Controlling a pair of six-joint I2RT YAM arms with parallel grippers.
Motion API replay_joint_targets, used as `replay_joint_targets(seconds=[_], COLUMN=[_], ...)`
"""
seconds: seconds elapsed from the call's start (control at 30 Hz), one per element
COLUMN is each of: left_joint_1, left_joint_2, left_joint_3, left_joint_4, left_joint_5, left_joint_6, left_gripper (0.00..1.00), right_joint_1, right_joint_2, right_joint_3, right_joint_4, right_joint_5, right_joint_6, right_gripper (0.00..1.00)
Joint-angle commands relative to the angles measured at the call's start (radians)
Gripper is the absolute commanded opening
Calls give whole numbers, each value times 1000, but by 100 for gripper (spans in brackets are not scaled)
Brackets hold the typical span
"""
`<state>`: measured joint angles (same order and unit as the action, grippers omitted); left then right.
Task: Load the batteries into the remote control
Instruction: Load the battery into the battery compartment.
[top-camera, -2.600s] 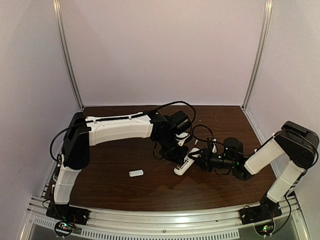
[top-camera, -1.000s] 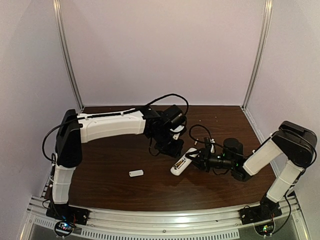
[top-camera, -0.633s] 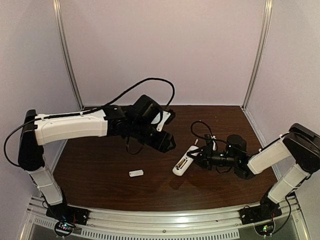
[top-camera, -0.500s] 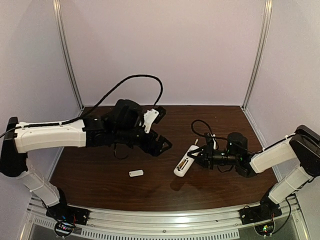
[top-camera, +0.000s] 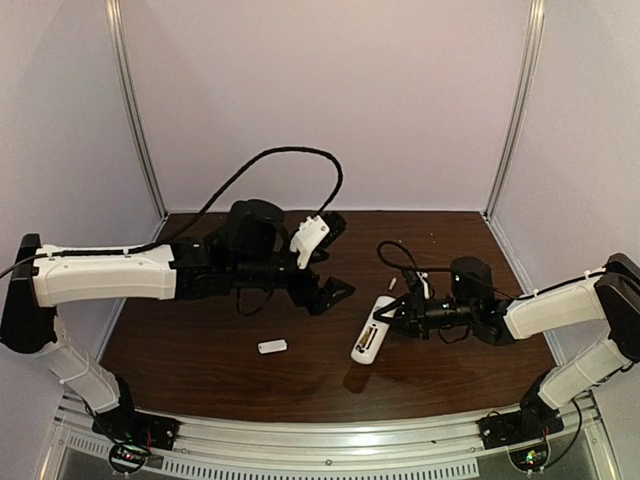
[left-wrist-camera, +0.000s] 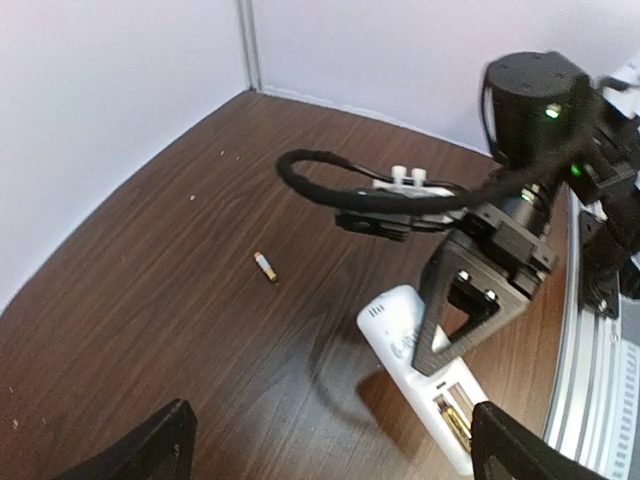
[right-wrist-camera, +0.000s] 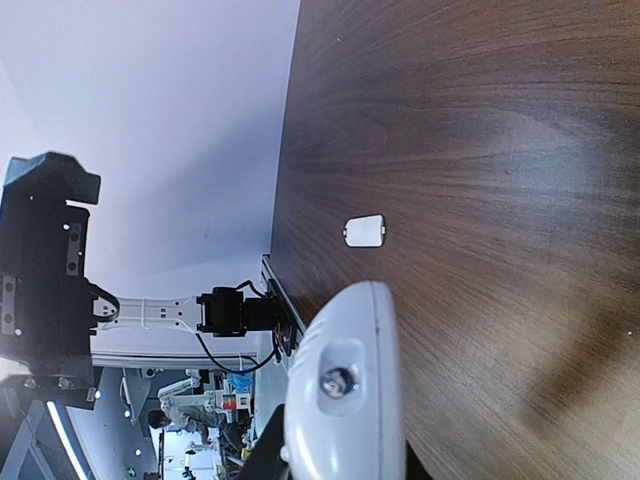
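top external shows right hand (top-camera: 391, 319) gripping remote control (top-camera: 367, 344).

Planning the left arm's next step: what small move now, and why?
Probably lower the open, empty left gripper onto the loose battery on the table. The right gripper grips the remote, recess up, with one battery seemingly seated; the loose one lies apart.

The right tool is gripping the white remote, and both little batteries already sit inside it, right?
Not quite. The right tool does grip the remote, but not both batteries are inside. One battery lies loose on the table, apart from the remote, as the left wrist view shows.
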<state>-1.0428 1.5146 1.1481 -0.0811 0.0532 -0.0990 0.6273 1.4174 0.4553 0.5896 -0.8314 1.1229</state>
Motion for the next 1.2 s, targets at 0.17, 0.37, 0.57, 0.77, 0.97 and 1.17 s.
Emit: replay_joint_targets(seconds=[0.17, 0.37, 0.57, 0.77, 0.97, 1.17], left_joint_1=[-17, -28, -123, -196, -227, -227], left_joint_2=[35, -94, -77, 9, 66, 103], left_joint_3=[4, -119, -130, -54, -20, 10], left_joint_4=[0, -21, -99, -163, -169, -175], left_joint_5=[22, 200, 227, 208, 173, 160], left_joint_6=[-229, 219, 530, 643, 679, 689], left_gripper=[98, 97, 82, 58, 50, 43], right_joint_1=[-4, -4, 0, 12, 27, 39], right_joint_2=[8, 12, 11, 26, 37, 40], right_joint_3=[10, 45, 104, 148, 151, 150], right_joint_4=[67, -8, -157, -236, -226, -217], right_joint_5=[-24, -108, -182, -207, -212, -210], right_joint_6=[9, -65, -175, -235, -232, -224], right_gripper=[1, 1, 1, 1, 1, 1])
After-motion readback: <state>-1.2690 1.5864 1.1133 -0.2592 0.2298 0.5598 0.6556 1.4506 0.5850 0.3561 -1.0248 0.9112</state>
